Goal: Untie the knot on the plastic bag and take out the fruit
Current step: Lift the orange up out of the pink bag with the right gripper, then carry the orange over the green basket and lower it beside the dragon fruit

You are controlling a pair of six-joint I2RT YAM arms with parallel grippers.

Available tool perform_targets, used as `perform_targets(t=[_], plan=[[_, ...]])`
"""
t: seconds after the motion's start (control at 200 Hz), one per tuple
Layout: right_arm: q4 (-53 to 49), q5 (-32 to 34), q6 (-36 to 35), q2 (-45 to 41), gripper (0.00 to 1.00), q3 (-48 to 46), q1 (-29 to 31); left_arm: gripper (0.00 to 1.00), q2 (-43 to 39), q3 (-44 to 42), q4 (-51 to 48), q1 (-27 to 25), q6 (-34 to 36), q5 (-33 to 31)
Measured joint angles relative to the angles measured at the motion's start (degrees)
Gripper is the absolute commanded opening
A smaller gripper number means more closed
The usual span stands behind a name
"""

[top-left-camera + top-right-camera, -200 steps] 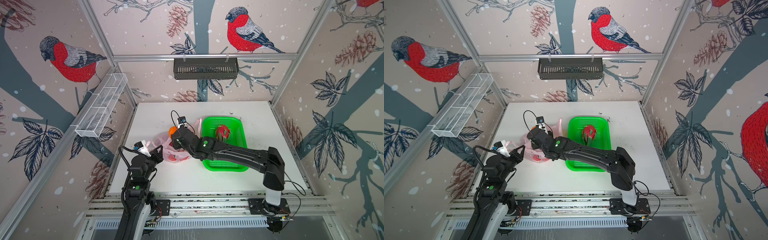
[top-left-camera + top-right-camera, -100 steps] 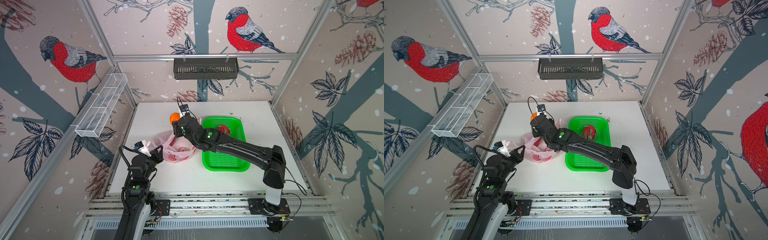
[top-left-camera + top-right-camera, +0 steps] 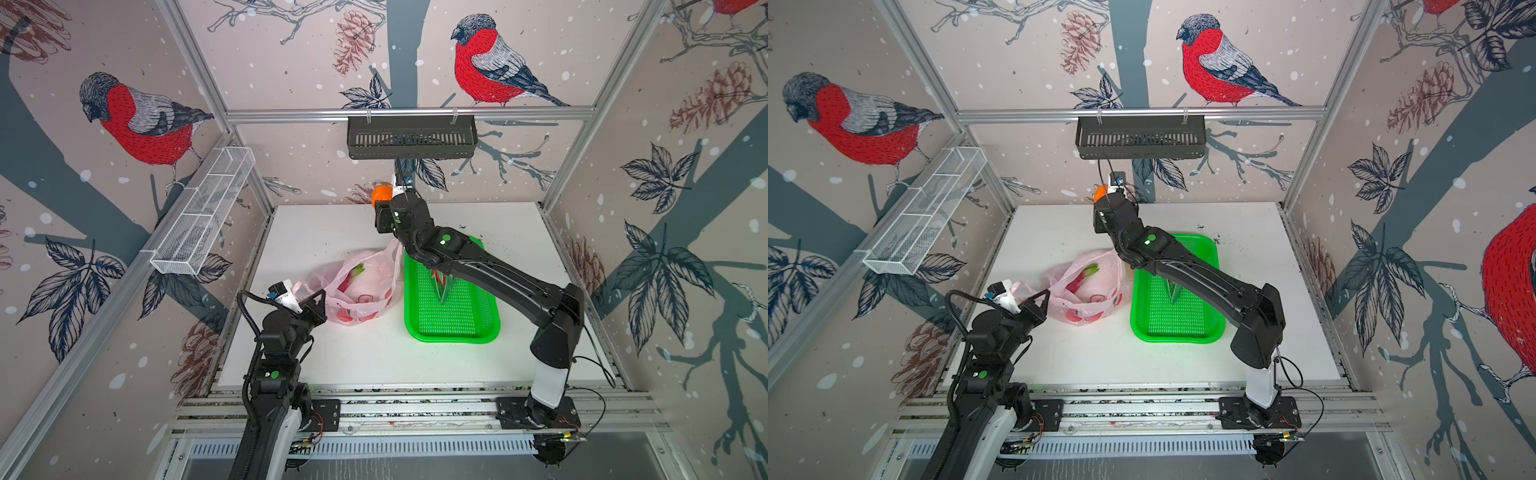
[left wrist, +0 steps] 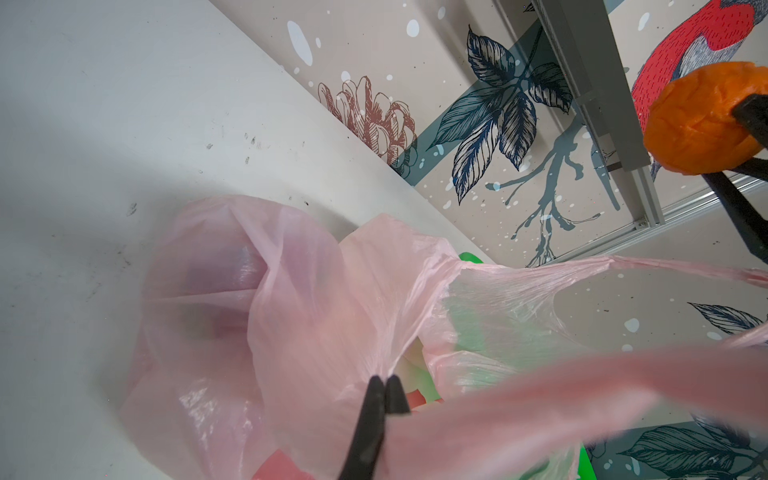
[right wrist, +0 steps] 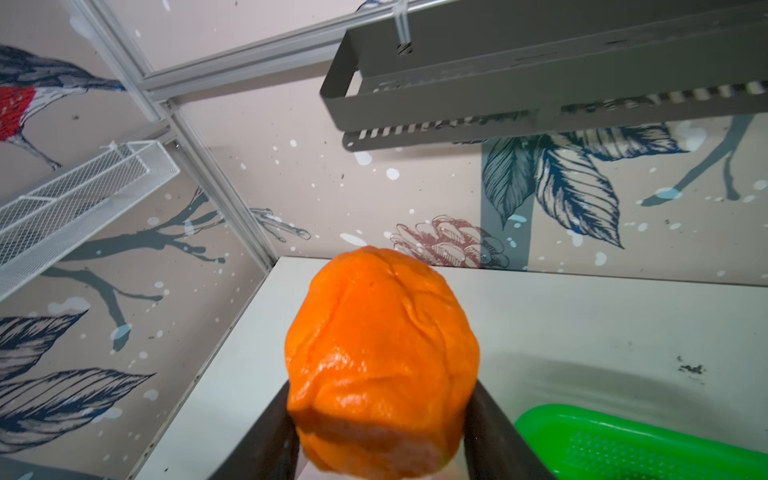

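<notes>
Green basket [image 3: 455, 328] sits on white table [image 3: 332, 365], specks [image 5: 692, 368], perhaps dirt, nearby

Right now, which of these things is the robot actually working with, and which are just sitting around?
In the job: pink plastic bag, pinched by the left fingers; orange fruit, held in the right fingers; dragon fruit inside the bag; probably the green basket.
Just there: white wire shelf; black rack, both on the walls.
</notes>
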Motion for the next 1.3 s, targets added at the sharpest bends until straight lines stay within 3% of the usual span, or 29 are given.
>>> perform_targets(t=[0.355,0.746,0.961,1.301], plan=[[2.1,1.9,1.3,-10.9,0.23,-16.2,-7.4,0.0,-0.2,0.0,0.2,0.0,0.3,0.1],[2.4,3.3,7.9,-20.7,0.23,-35.1,-9.3,0.0,-0.7,0.0,0.2,0.0,0.2,0.1],[2.6,1.4,11.3,-19.3,0.23,-38.6,-9.4,0.0,-2.0,0.1,0.1,0.0,-0.2,0.0],[4.2,-5.0,14.3,-9.6,0.23,-38.5,-9.9,0.0,-3.8,0.3,-2.1,0.0,-0.2,-1.2]])
